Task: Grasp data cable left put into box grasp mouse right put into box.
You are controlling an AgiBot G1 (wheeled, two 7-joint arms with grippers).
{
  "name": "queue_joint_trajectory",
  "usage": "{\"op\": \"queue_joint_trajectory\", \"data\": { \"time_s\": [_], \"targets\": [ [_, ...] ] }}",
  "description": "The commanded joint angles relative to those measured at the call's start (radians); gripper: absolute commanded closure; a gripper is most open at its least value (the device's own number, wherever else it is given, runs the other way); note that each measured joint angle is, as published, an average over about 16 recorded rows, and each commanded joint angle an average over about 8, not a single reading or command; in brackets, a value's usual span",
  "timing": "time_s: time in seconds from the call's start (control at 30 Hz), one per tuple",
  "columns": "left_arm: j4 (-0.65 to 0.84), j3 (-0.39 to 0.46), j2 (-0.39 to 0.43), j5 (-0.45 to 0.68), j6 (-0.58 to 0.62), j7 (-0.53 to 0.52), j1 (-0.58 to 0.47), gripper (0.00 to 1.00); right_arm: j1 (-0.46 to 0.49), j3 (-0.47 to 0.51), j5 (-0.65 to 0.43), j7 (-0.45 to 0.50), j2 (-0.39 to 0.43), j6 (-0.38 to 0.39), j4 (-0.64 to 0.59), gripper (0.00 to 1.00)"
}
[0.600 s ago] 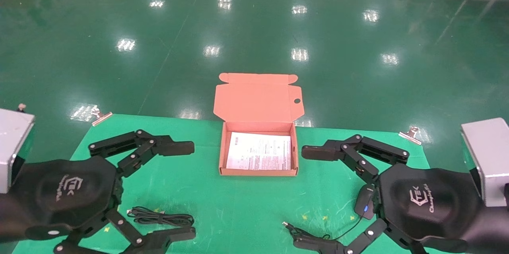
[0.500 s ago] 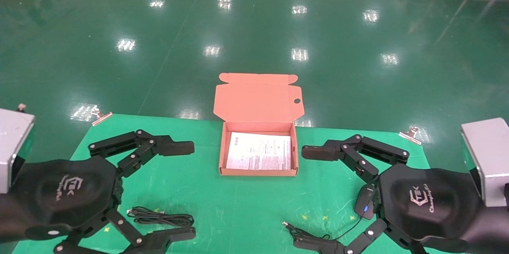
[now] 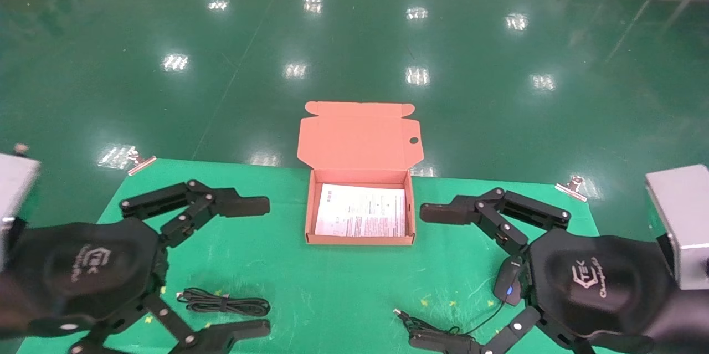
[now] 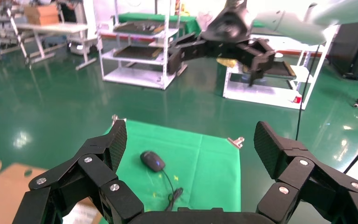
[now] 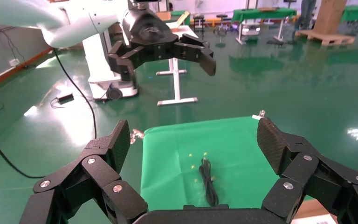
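nothing is being held yet, so the first grasp looks to be just starting. the left gripper is hovering with jaws wide over the thin black data cable wound in a long narrow bundle lying on the green cloth-covered table; it needs to drop and close there. the right gripper, equally wide, is waiting above the small black oval mouse. the salmon-orange cardboard box is sitting open between them.

Salmon-orange box, black data cable, black mouse with blue spot, green mat.
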Motion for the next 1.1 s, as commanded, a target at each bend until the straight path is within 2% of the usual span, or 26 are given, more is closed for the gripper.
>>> {"op": "queue_joint_trajectory", "data": {
  "time_s": [0.03,0.23,0.43,0.83,1.1],
  "targets": [
    [-0.003,-0.002,-0.002,-0.001,0.001,0.003,-0.002,0.0,-0.001,0.003,0.006,0.0,0.0,0.001,-0.002,0.0],
    [-0.032,0.043,-0.005,0.141,0.011,0.038,-0.061,0.0,0.045,-0.026,-0.092,-0.011,0.022,-0.014,0.023,0.0],
    [-0.039,0.109,0.022,0.301,0.021,0.07,-0.128,0.0,0.135,-0.096,-0.275,-0.047,0.028,-0.045,0.049,0.0],
    [-0.061,0.309,0.137,0.758,0.014,0.144,-0.306,0.0,0.36,-0.394,-0.735,-0.193,-0.043,-0.068,0.065,0.0],
    [-0.058,0.404,0.22,0.922,-0.01,0.179,-0.317,0.0,0.395,-0.536,-0.972,-0.207,-0.107,-0.007,0.068,0.0]
  ]
}}
